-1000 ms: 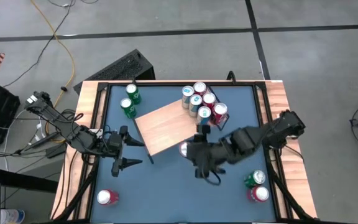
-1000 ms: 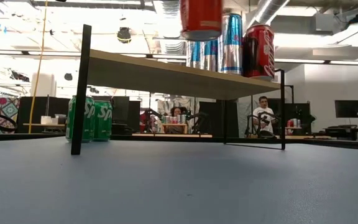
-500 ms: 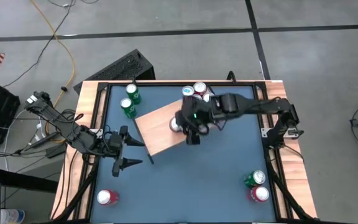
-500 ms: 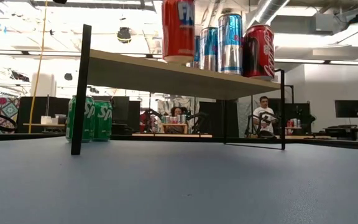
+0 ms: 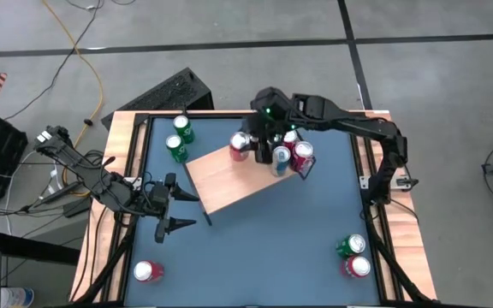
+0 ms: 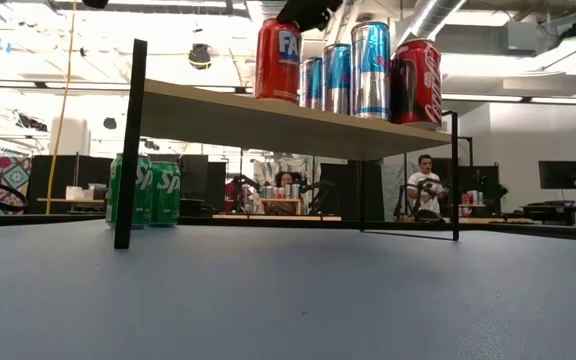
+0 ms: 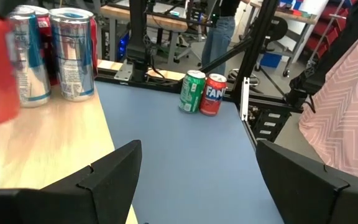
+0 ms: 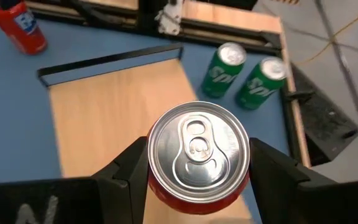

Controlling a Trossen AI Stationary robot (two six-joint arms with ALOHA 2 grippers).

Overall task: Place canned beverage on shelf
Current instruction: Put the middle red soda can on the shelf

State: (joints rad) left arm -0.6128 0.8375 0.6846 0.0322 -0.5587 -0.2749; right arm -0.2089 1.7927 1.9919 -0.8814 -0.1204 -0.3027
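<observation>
Right hand (image 8: pixel 199 180) grips a red can (image 8: pixel 199 149), fingers (image 8: pixel 124 171) closed on either side of it just below the rim. In the high view hand and can sit over the shelf (image 5: pixel 229 180) at about 1 o'clock from its centre, near the far edge, with the other cans (image 5: pixel 285 150) just beside them toward 3 o'clock. The low view shows the can's base on the board, or very nearly; I cannot tell whether full weight is down.

Left hand (image 5: pixel 168 208) waits wide open and empty off the shelf's 8 o'clock corner.

Risk, as I judge it: the can stands close to the far edge and to its neighbours, so a sideways drag or a finger catching as the hand opens could tip it, knock the row, or push it off the back. Letting go before the base is flat would do the same.

Orientation: the can is upright, long axis vertical, pull-tab end up toward the wrist camera.
</observation>
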